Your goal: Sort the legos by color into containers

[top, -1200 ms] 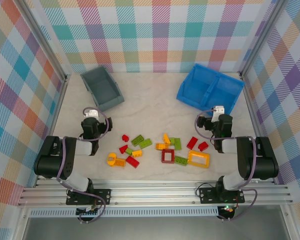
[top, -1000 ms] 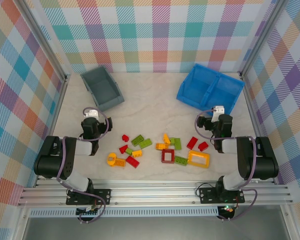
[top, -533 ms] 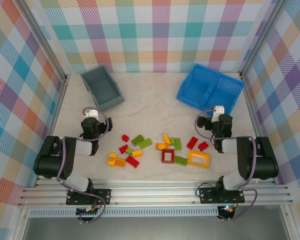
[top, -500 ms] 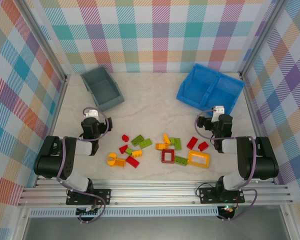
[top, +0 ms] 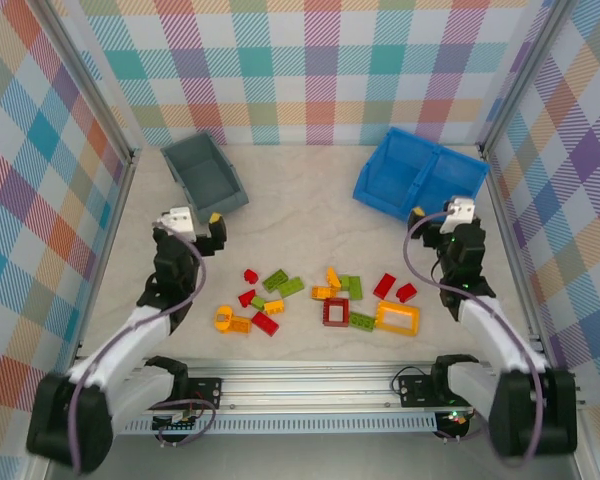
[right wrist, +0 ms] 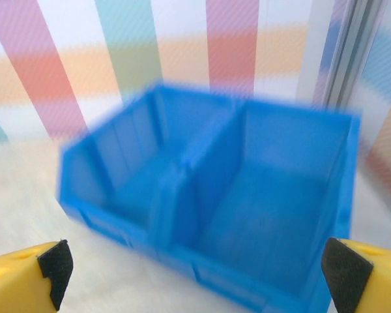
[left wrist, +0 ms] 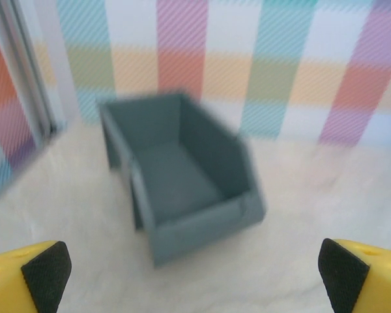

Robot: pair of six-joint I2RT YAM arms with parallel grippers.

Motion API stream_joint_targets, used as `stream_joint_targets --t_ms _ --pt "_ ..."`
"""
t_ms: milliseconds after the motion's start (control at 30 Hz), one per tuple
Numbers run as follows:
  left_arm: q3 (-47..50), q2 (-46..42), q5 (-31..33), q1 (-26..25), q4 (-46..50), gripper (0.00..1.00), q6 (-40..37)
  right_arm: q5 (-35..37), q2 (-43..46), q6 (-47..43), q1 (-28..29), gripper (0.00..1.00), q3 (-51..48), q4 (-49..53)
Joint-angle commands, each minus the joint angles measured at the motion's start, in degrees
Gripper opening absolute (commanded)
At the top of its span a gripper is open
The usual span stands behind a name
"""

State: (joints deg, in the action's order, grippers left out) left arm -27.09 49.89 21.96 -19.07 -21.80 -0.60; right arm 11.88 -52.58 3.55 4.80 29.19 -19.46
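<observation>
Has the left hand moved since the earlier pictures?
Yes. In the top view the left hand has shifted toward the grey bin and now sits just below its near wall.

Red, green and yellow legos (top: 384,286) in a loose scatter; grey bin (top: 205,178) back-left, blue bin (top: 420,180) back-right

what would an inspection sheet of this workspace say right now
surface: pale marbled tabletop, no spills seen
job's things: legos in red, green and yellow-orange lie loose mid-table; grey bin and blue two-compartment bin at the back, both look empty
clutter: nothing seen
end effectors: left end effector open, facing the grey bin; right end effector open, facing the blue two-compartment bin; neither holds anything
cables: purple cables loop along the arms, off the legos
surroundings: plaid walls; metal rail at the near edge
</observation>
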Motion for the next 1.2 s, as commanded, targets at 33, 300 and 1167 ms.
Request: stream_joint_targets --t_ms 33,300,1167 --pt "-9.8 -10.4 13.1 -9.1 17.8 1.0 -2.7 5.7 10.7 8.2 4.3 1.0 14.2 23.7" --pt "-37.4 -0.8 9.3 -6.2 67.8 1.0 35.2 -9.5 -11.1 27.3 3.9 0.94 42.1 57.8" --pt "-59.1 41.7 -15.6 22.1 70.9 0.95 29.5 -7.8 -72.6 20.9 -3.2 0.81 91.0 73.7"
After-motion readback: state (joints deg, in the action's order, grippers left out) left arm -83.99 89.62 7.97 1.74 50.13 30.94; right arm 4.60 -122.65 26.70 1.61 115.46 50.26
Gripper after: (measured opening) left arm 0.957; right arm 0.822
